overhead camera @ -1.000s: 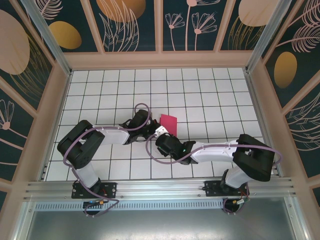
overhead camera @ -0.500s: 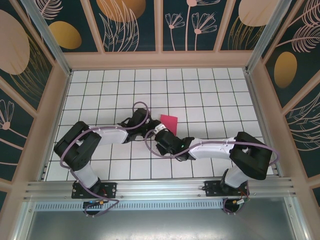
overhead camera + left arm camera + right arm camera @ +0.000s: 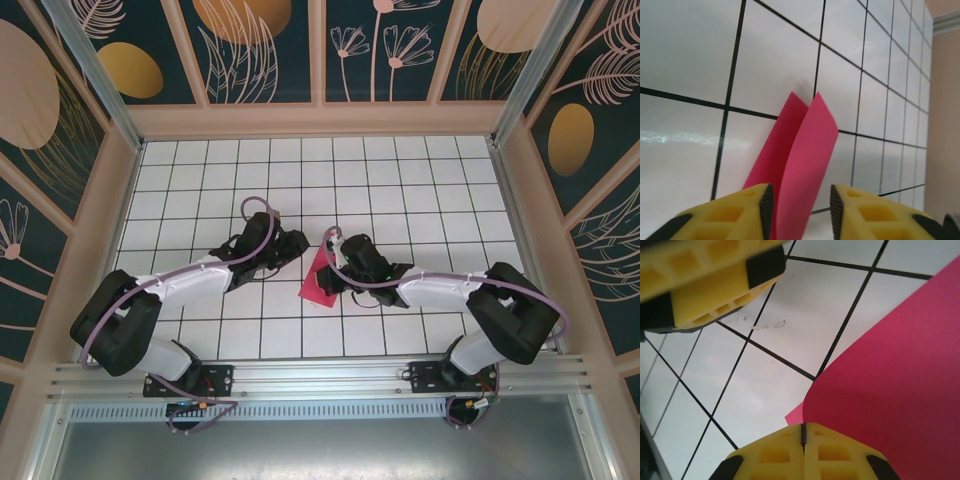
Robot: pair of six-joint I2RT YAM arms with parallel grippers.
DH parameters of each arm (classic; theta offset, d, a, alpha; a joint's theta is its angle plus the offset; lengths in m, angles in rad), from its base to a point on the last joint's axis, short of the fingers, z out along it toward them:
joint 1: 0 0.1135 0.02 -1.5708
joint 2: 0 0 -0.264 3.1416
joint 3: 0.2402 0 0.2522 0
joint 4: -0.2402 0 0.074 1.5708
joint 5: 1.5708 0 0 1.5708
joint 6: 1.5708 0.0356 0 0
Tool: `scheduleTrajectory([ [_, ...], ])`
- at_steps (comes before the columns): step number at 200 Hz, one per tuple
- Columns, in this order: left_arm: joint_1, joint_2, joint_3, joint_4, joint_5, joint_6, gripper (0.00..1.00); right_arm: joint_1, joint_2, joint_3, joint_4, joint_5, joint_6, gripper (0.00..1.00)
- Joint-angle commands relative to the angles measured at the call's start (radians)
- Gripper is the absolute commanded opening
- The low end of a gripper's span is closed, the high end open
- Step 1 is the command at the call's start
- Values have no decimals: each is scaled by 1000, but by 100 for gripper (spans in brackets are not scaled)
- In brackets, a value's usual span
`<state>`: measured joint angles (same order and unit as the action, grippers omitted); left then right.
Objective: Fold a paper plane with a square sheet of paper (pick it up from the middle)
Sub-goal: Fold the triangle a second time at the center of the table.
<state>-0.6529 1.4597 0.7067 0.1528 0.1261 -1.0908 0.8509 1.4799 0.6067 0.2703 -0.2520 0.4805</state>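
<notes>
The magenta-pink sheet of paper (image 3: 318, 282) stands tilted off the tiles at the table's middle, bent into two flaps (image 3: 805, 160). My right gripper (image 3: 335, 268) is shut on its edge. In the right wrist view the fingertips (image 3: 803, 426) meet and the paper (image 3: 900, 370) curves up to their right. My left gripper (image 3: 297, 243) hovers just left of the paper, open. In the left wrist view its jaws (image 3: 799, 197) stand apart, and the paper shows in the gap, nearer the left pad (image 3: 767, 205). One left finger (image 3: 715, 285) appears at the top left of the right wrist view.
White tiled table (image 3: 420, 190) with black grid lines, walled by a wooden frame (image 3: 320, 120) at the back and sides. An aluminium rail (image 3: 320, 378) with both arm bases runs along the near edge. Purple cables loop over both arms.
The paper has moved from lying flat toward the near edge and now stands tilted in the right gripper. The left arm drew back to the left and its jaws opened.
</notes>
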Motion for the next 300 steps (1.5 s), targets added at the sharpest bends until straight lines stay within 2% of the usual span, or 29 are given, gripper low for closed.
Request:
scheduleTrajectory([
  [1,0,8,-27,33,41,25,27,-57,-37,-68,151,-148,78,0],
  [21,-6,20,-37,46,80,30,19,-98,-42,-127,221,-181,117,0],
  [65,-45,85,-34,76,149,53,12,-159,-42,-232,357,-219,191,0],
  [107,-89,122,-30,86,166,56,0,-196,-24,-239,386,-249,210,0],
  [164,-129,167,-56,118,207,39,0,-213,-7,-231,415,-258,240,0],
  [205,-137,241,-16,151,240,36,0,-214,7,-229,415,-259,241,0],
  [258,-140,296,-16,79,186,61,0,-237,14,-226,382,-259,218,0],
  [300,-141,338,-20,60,177,83,0,-275,26,-188,283,-271,130,0],
])
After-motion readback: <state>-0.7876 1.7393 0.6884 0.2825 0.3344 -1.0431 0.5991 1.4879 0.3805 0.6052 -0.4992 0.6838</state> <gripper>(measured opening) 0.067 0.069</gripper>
